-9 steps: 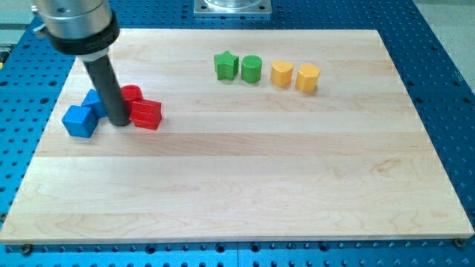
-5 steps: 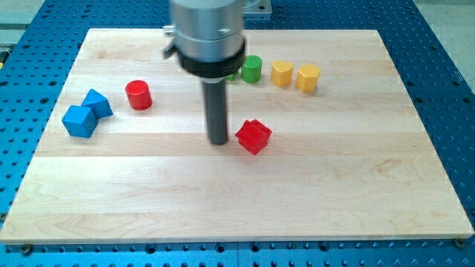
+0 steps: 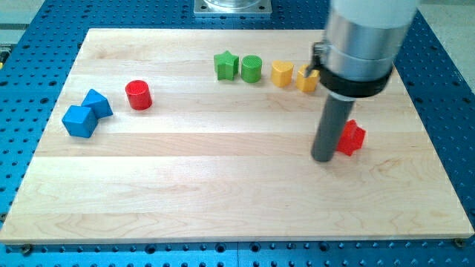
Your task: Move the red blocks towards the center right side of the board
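A red star-shaped block [image 3: 351, 138] lies at the board's centre right. My tip [image 3: 322, 158] rests on the board right against its left side, partly hiding it. A red cylinder [image 3: 138, 95] stands far off at the view's left, near the two blue blocks. The wooden board [image 3: 223, 185] fills most of the view.
Two blue blocks [image 3: 79, 120] [image 3: 97, 102] sit touching at the left edge. Near the top stand a green star-like block [image 3: 225, 64], a green cylinder [image 3: 251, 68], a yellow block [image 3: 281, 73] and a second yellow block [image 3: 307, 78] partly hidden by the arm.
My tip has swept from the left to the centre right, pushing the red star-shaped block along with it. The red cylinder stayed at the left, separated from the star.
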